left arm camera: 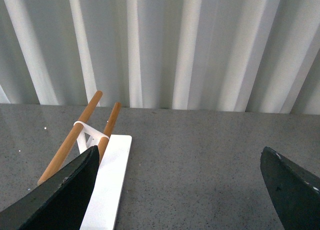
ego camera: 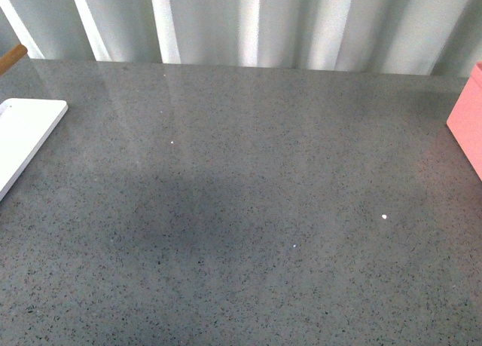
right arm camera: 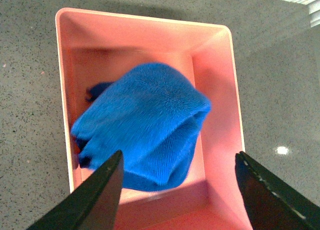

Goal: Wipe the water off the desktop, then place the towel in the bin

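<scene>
A: Left gripper [left arm camera: 177, 190] first: jaws wide apart, nothing btwn them, hanging over bare desktop [left arm camera: 200, 155] w/ the curtain [left arm camera: 200, 49] behind. Not doing any work.

B: What sits at the far left?

A: White board [ego camera: 26, 139] at the left edge, w/ a small rack of two wooden rods [left arm camera: 75, 135] on it. Mid-desk looks dry in the front view, only a few bright specks; can't tell if those are droplets or glints.

B: And over on the right?

A: Pink bin [right arm camera: 220, 89] at the right edge; front view catches just a corner of it. Right gripper [right arm camera: 177, 190] sits directly above the bin, jaws spread, gripping nothing. Blue towel [right arm camera: 145, 125] is bunched up inside the bin's walls, below the fingers, slightly blurred, so can't say whether it rests on the bottom or is mid-drop.

B: So which step?

A: Looks like the last one: wiping appears done, towel released into the bin. Next move probably just calls for closing the right gripper again briefly, then reopening it.
</scene>
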